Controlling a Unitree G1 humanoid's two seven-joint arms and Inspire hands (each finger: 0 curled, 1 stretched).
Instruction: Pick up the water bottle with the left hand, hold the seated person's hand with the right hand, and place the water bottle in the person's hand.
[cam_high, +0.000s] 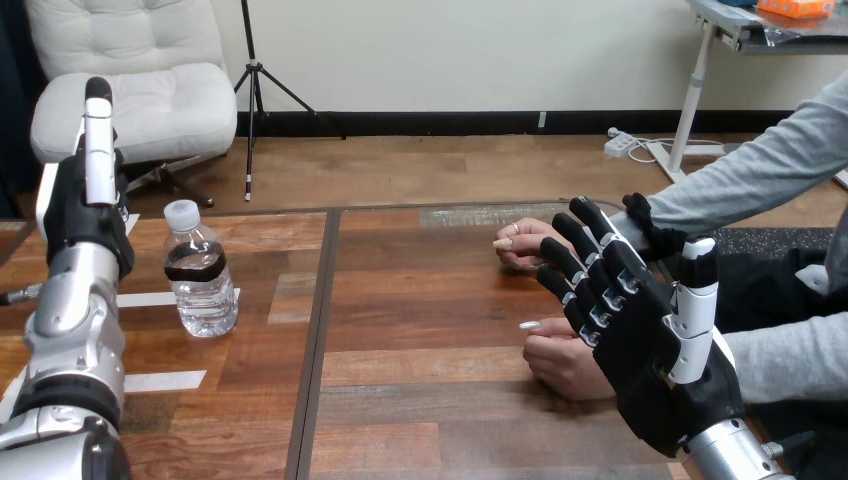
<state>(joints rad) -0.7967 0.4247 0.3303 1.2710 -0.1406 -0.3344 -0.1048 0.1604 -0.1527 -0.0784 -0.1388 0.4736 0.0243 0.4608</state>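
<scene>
A clear water bottle (200, 275) with a white cap and a dark label stands upright on the left part of the wooden table (420, 330). My left hand (85, 205) is raised just left of the bottle, apart from it, thumb pointing up, holding nothing. On the right, my right hand (640, 340) is open with straight fingers aimed up-left. It is held up well above the table, in front of the person's two hands, both resting on the table with curled fingers. I cannot tell whether my fingers touch either one.
White tape strips (160, 380) mark the table near the bottle. A dark seam (318, 330) runs front to back between the table's two panels. The person's grey-sleeved forearms (760, 180) come in from the right edge.
</scene>
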